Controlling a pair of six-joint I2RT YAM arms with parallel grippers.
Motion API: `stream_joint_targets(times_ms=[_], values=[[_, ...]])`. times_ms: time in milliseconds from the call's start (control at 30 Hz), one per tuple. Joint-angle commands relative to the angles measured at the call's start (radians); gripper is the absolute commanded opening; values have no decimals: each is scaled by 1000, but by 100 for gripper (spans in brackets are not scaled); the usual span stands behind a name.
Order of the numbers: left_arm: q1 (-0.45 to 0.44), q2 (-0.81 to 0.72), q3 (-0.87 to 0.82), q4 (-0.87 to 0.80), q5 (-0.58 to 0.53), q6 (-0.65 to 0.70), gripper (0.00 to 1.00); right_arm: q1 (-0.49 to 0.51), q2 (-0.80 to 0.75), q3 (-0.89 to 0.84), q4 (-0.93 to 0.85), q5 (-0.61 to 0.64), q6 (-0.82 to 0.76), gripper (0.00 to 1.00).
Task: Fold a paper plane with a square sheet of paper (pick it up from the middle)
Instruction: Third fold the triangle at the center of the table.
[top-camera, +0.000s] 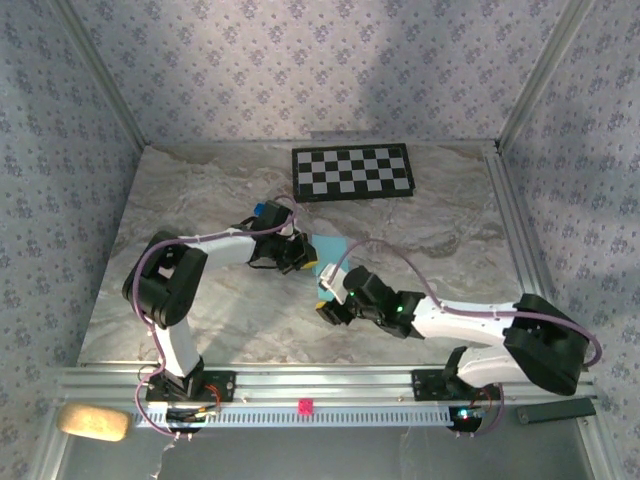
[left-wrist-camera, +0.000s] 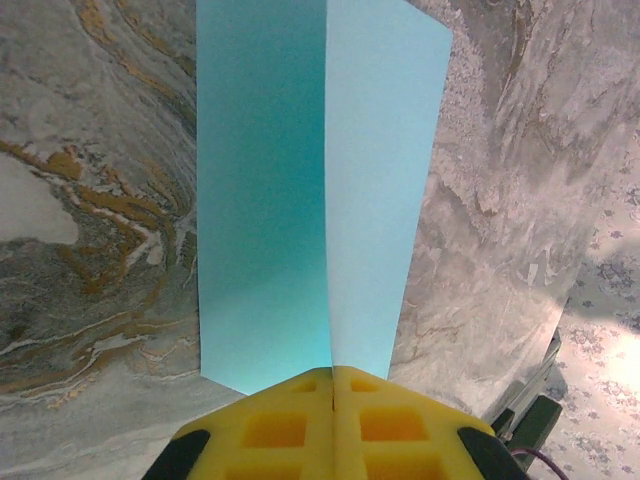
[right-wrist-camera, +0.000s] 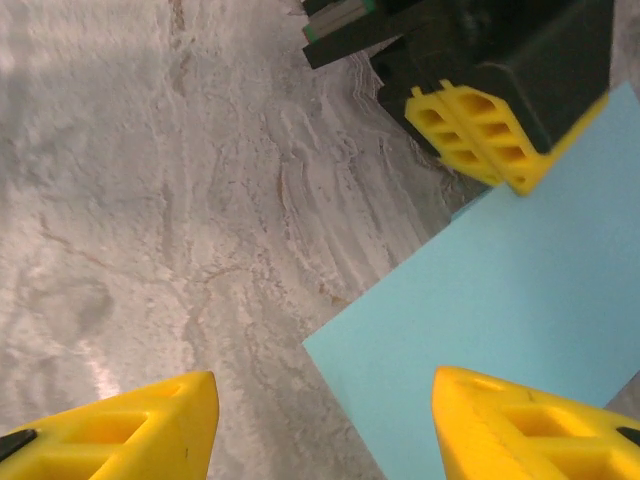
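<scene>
The square sheet of paper (left-wrist-camera: 260, 200) is seen near the middle of the desk (top-camera: 200, 200), between the two arms. It is creased down its centre, with one half angled to each side of the crease. Its near edge is clamped at the crease by the left tool (left-wrist-camera: 332, 385), whose yellow fingers are pressed together on it. The right tool (right-wrist-camera: 322, 390) is held with its fingers spread apart by a corner of the sheet, gripping nothing. A checkerboard (top-camera: 352, 172) is laid farther back on the desk, apart from the sheet.
</scene>
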Motion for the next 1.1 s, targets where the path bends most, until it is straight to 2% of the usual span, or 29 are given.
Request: stream_joint_targets(times_ms=[0,133,300,833,1067], values=[[1,-30,27,-29,20,-10,6,60,63,10,119,211,-136,61],[2,-33,24,-24,18,-13,6,120,143,28,178,348,-166,63],[1,-34,23,-21,17,-14,6,146,221,43,201,445,-174,62],[1,-42,17,4,0,-19,6,142,223,28,205,440,-104,32],[0,-46,10,7,-6,-19,7,138,202,13,203,432,-92,27]])
